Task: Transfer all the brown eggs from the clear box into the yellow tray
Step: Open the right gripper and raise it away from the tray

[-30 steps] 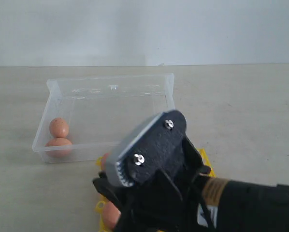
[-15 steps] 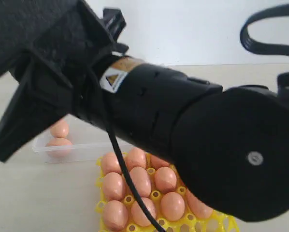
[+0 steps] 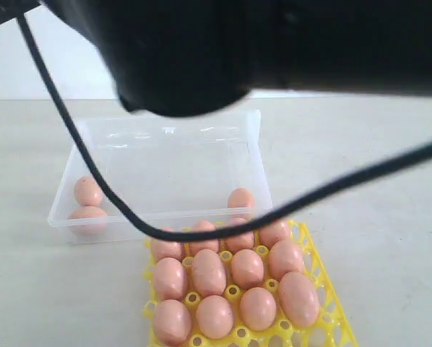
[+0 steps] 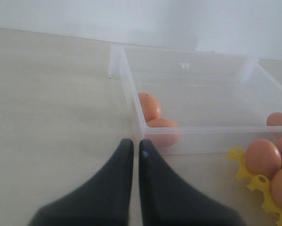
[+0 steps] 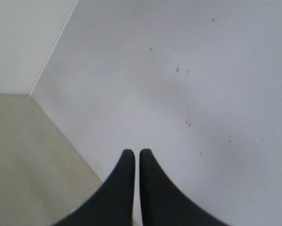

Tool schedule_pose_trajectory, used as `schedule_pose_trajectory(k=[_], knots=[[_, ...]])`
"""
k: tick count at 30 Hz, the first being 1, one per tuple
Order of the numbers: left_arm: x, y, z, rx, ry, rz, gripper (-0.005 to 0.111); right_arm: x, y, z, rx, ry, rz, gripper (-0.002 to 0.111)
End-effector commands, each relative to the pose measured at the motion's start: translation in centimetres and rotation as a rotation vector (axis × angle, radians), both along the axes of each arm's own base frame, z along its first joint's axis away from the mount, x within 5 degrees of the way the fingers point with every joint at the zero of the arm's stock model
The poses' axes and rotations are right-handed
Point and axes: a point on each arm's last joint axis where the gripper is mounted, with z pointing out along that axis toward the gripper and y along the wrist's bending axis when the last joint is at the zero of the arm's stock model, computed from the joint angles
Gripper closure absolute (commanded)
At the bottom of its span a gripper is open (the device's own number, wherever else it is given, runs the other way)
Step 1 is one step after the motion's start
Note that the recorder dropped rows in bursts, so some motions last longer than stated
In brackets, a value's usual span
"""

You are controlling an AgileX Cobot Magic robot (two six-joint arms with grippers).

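The clear box stands mid-table with three brown eggs in it: two against its left wall, one at its near right corner. In front of it the yellow tray carries several brown eggs. In the left wrist view my left gripper is shut and empty, just outside the clear box near the two eggs; the tray's corner shows too. My right gripper is shut and empty, facing a white wall with no egg in sight.
My right arm's black body fills the top of the exterior view, close to the camera. Its cable loops down across the box and the tray's far row. A white wall rises behind the beige table.
The right arm has swung up from over the tray to the top of the exterior view. The tray's eggs and the egg in the box's near right corner now show.
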Motion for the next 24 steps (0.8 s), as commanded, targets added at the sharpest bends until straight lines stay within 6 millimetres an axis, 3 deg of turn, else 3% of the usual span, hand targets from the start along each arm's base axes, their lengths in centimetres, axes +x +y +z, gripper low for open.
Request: schedule_pose_trajectory(k=[1, 5, 11, 17, 21, 24], knots=[[0.1, 0.0, -0.1, 0.008, 0.0, -0.002, 0.103, 2.9, 0.9, -0.4, 0.043, 0.158, -0.065, 0.109], [0.1, 0.0, -0.1, 0.008, 0.0, -0.002, 0.103, 5.1, 1.4, -1.4, 0.043, 0.165, -0.083, 0.109], [0.1, 0.0, -0.1, 0.008, 0.0, -0.002, 0.103, 7.3, 2.1, -4.9, -0.018, 0.206, -0.077, 0.109], [0.1, 0.0, -0.1, 0.008, 0.0, -0.002, 0.103, 6.0, 3.9, -4.6, 0.017, 0.213, 0.096, 0.109], [0.1, 0.0, -0.1, 0.008, 0.0, -0.002, 0.103, 4.8, 4.8, -3.6, 0.155, 0.279, 0.261, 0.109], [0.1, 0.0, -0.1, 0.008, 0.0, -0.002, 0.103, 4.6, 4.6, -3.2, 0.261, 0.348, 0.254, 0.109]])
